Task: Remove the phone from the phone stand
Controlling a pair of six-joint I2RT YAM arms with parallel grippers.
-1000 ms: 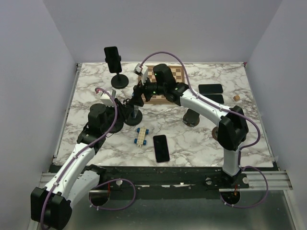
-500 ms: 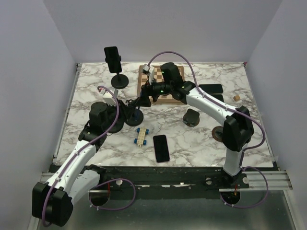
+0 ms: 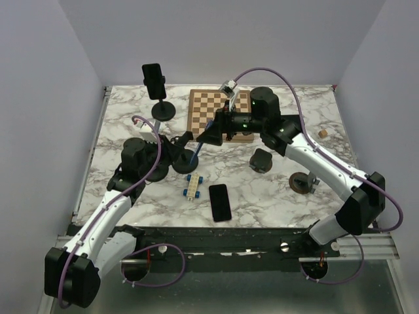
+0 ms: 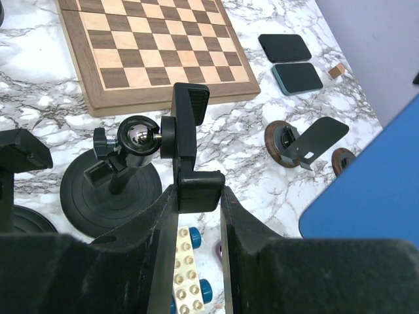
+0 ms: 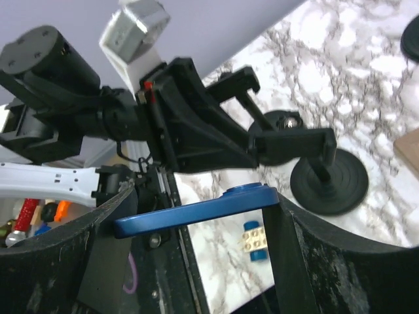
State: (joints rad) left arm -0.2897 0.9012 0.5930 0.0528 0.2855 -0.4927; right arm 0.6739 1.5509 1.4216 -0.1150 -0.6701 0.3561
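The black phone stand [image 3: 185, 161] stands mid-table; in the left wrist view its clamp [image 4: 190, 128] is empty above a ball joint [image 4: 137, 136]. My left gripper [image 4: 196, 197] is shut on the clamp's lower arm. My right gripper [image 5: 196, 219] is shut on a blue phone [image 5: 196, 208], held edge-on in the air just right of the stand, clear of the clamp [image 5: 293, 145]. The phone also shows as a blue slab in the left wrist view [image 4: 370, 190] and as a thin blue edge in the top view [image 3: 199, 148].
A second stand holding a black phone [image 3: 154, 80] is at the back left. A chessboard [image 3: 219, 111] lies at the back. A brick toy [image 3: 193, 186] and a black phone [image 3: 220, 201] lie near the front. Two phones [image 3: 288, 121] and small round stands [image 3: 262, 160] are on the right.
My right gripper has drawn back to the right with the blue phone, which has come out of the stand's clamp. My left gripper stays on the stand.
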